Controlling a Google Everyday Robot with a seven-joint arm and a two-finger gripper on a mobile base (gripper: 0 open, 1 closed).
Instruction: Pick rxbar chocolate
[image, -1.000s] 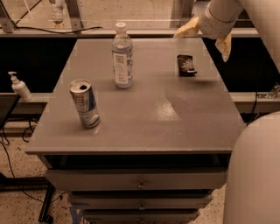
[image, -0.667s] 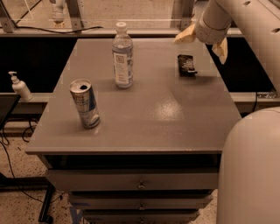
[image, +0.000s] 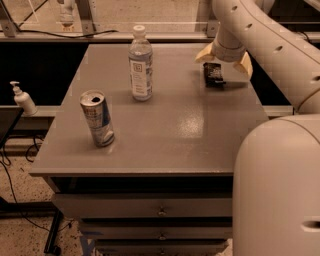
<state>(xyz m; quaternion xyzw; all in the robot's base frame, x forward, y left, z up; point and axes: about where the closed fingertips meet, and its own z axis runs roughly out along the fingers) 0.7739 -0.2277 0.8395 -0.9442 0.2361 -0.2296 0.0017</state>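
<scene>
The rxbar chocolate (image: 214, 74), a small flat black bar with pale print, lies on the grey table (image: 165, 120) at its far right. My gripper (image: 224, 59) hangs just above and behind the bar. Its two tan fingers (image: 204, 52) are spread apart, one on each side of the bar's far end. The gripper is open and holds nothing. The white arm comes down to it from the upper right.
A clear water bottle (image: 140, 64) stands at the table's far middle. An open drink can (image: 97, 118) stands at the front left. A soap dispenser (image: 22, 99) stands off the table at left. Drawers (image: 160, 210) are below the tabletop.
The arm has swung left and down, bringing the gripper from the table's far right edge to just over the bar. The bar, bottle and can have not moved.
</scene>
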